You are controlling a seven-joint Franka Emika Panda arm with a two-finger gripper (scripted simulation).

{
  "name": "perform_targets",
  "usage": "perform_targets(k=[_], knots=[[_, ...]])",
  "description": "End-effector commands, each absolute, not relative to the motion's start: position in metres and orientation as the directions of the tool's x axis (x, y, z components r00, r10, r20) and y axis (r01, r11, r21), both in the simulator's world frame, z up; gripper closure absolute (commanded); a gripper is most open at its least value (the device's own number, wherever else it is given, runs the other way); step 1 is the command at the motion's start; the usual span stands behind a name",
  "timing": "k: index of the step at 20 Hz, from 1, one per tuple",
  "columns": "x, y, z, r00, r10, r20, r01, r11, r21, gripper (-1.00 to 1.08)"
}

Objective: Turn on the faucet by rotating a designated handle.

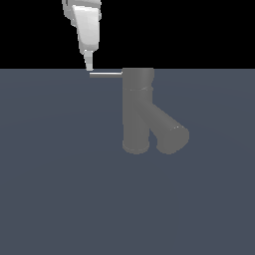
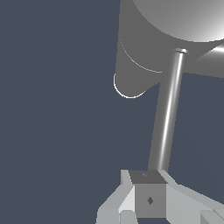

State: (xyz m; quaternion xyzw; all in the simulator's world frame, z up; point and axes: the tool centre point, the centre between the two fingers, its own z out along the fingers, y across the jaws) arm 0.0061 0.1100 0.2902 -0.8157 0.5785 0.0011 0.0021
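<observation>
Where the black backdrop meets the slate-blue tabletop (image 1: 60, 199), upper left of the exterior frame: white end effector (image 1: 89, 65) pointing down, tip just at the free end of the handle (image 1: 105, 74). Fingers pressed together into a single narrow tip, nothing clamped between them. Running rightward from that tip, a thin light-silver rod, level, joined to the top of the faucet (image 1: 137, 109) near frame centre. Further right and lower, a thick slanted spout branching off the upright grey cylinder toward the lower right.

In the wrist frame, end effector (image 2: 148, 199) at lower centre, handle (image 2: 168, 113) rising from right against it to the faucet (image 2: 144, 48) body at upper right. Contact or a hair's gap: cannot tell.
</observation>
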Motion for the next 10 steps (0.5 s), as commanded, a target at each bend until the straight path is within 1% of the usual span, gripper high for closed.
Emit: perform_targets(k=[1, 10], knots=[[0.016, 0.107, 0.284, 0.288, -0.958, -0.002, -0.958, -0.288, -0.002, 1.08], [0.038, 0.097, 0.27, 0.189, -0.982, 0.001, -0.982, -0.189, 0.0, 1.08]])
